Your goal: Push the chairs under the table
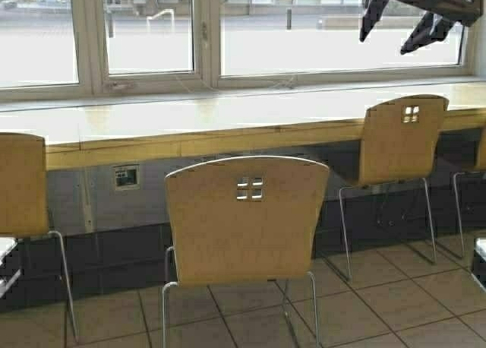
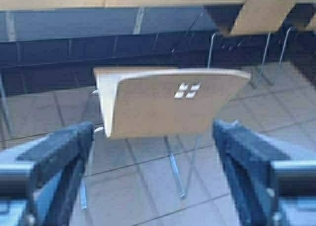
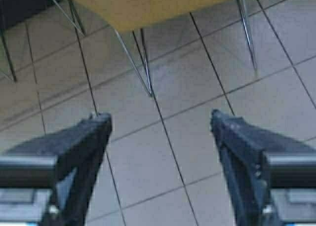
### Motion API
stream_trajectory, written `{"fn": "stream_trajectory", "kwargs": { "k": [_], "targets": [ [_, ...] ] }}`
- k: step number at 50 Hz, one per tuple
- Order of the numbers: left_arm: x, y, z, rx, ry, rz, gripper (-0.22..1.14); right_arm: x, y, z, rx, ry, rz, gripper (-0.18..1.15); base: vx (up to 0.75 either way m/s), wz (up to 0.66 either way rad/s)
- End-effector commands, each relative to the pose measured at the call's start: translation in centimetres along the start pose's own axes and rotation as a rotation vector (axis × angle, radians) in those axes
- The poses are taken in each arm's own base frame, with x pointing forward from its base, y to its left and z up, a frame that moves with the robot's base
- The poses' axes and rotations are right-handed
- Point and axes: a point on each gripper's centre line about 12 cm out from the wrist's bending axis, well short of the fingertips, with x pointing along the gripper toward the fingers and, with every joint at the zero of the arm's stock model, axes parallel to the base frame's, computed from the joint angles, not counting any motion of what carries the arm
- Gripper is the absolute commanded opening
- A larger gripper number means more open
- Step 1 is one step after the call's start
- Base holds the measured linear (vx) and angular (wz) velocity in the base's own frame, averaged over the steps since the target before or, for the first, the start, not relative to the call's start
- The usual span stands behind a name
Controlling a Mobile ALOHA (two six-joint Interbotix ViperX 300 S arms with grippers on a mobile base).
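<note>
We note a tiled floor (image 1: 395, 302) of tan square tiles with dark grout lines; on it stand the chairs' thin metal legs: middle chair (image 1: 247, 219) well out from the bench (image 1: 228, 131); right chair (image 1: 399, 139) tucked close against its front edge.

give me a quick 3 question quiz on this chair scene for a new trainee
1. True or false: the nearest chair is already pushed fully under the table.
2. Multiple choice: the backrest cutout on the chair at the right is made of A) one round hole, B) four small squares, C) a long slot.
3. Short answer: in the high view, where is the right gripper, and are its fingers open or shut?

Key:
1. False. It stands out on the tiled floor, clear of the table's front edge.
2. B.
3. Raised at the top right, in front of the window; open. The left gripper is open too, facing the nearest chair's back.
</note>
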Motion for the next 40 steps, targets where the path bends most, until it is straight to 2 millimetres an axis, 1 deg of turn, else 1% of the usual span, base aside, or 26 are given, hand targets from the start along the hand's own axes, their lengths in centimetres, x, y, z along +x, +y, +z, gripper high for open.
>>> {"fn": "stream_trajectory", "kwargs": {
  "k": [1, 6, 12, 15, 20, 26, 31, 32, 33, 35, 37, 40],
  "targets": [
    [1.5, -0.6, 2.4, -0.072, -0.024, -0.003, 1.02, 0.7, 0.6, 2.0, 0.030, -0.040, 0.015, 0.94, 0.30, -0.02],
    [2.8, -0.6, 2.5, -0.152, 0.001, 0.006, 1.02, 1.4, 0.8, 2.3, 0.044, -0.038, 0.018, 0.94, 0.27, -0.02],
    [4.5, -0.4, 2.7, -0.179, -0.002, 0.019, 1.02, 2.0, 1.6, 3.6, 0.067, -0.051, 0.039, 0.94, 0.28, -0.03],
    [5.1, -0.3, 2.3, -0.199, 0.018, 0.027, 1.02, 2.0, 1.8, 3.9, 0.075, -0.053, 0.045, 0.94, 0.29, -0.06],
    [5.3, -0.1, 1.7, -0.218, 0.038, 0.035, 1.02, 1.8, 2.0, 4.2, 0.080, -0.049, 0.051, 0.94, 0.28, -0.08],
    [6.4, 0.2, 0.6, -0.264, 0.076, 0.056, 1.02, 2.4, 2.3, 4.4, 0.111, -0.046, 0.060, 0.94, 0.29, -0.10],
    [7.8, 0.8, -1.1, -0.418, 0.135, 0.099, 1.02, 3.7, 2.2, 4.1, 0.160, -0.030, 0.060, 0.94, 0.26, -0.06],
    [8.3, 1.0, -2.0, -0.472, 0.160, 0.119, 1.02, 4.0, 2.4, 4.0, 0.170, -0.027, 0.063, 0.94, 0.24, -0.02],
    [8.4, 1.1, -2.2, -0.490, 0.170, 0.126, 1.02, 4.4, 2.6, 3.8, 0.182, -0.021, 0.068, 0.94, 0.24, -0.01],
    [9.3, 1.4, -3.6, -0.562, 0.211, 0.158, 1.02, 5.3, 2.8, 3.2, 0.212, -0.007, 0.071, 0.94, 0.23, 0.00],
    [10.2, 1.3, -4.7, -0.600, 0.251, 0.176, 1.02, 6.5, 2.8, 2.6, 0.254, 0.014, 0.067, 0.94, 0.23, -0.01],
    [11.9, 0.4, -6.6, -0.636, 0.305, 0.190, 1.02, 8.1, 2.6, 1.8, 0.330, 0.041, 0.057, 0.94, 0.24, 0.00]
  ]
}}
